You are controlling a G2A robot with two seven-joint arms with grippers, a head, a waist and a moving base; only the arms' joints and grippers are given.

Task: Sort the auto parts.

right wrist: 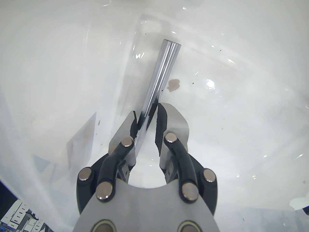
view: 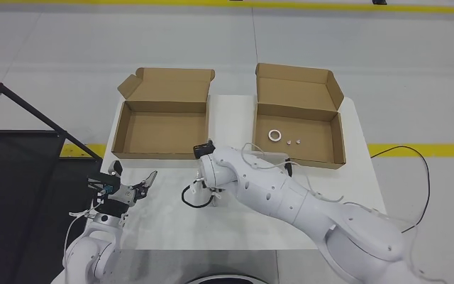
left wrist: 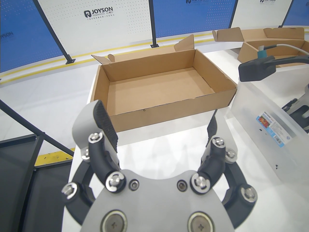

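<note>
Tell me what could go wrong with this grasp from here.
1. The right claw is still part open around the shiny rod near one end, so most of it sticks out past the pads; it may swivel or slip when lifted.
2. The rod's free end sits close to the bin wall and could catch on it coming out.

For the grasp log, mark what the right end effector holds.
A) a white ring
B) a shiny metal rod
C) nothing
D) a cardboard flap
C: the right wrist view shows the right end effector still part open around a shiny metal rod inside the clear bin.
</note>
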